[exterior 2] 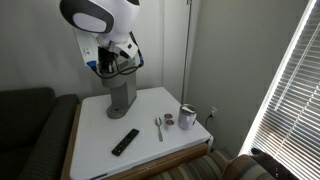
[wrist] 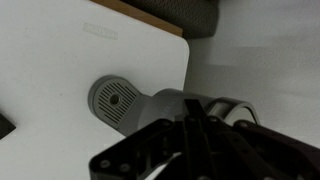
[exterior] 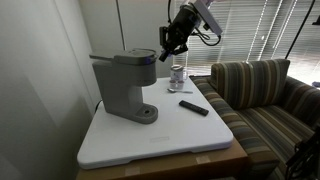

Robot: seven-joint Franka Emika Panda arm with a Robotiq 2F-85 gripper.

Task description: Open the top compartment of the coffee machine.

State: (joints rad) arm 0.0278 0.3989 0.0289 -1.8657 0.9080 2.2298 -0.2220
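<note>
1. Claw [exterior: 167, 50], seen in an exterior view, hangs at the overhanging end of the top compartment [exterior: 128, 60]. Whether it touches is unclear, but it is shut. The lid looks shut. The coffee machine [exterior: 125, 88] stands on the white table [exterior: 150, 145], with a metal can [exterior: 178, 75] and a black remote [exterior: 194, 107] nearby, both apart from the claw.
2. In an exterior view the white arm [exterior 2: 100, 15] hides part of the machine's head, and the head's lower part, the grey column [exterior 2: 122, 95] and the drip base show. A spoon [exterior 2: 159, 127] lies beside the remote [exterior 2: 125, 142].
3. In the wrist view, dark claw links [wrist: 190, 145] fill the bottom. Beyond them are the grey head [wrist: 172, 100] and the round drip base [wrist: 113, 100].
</note>
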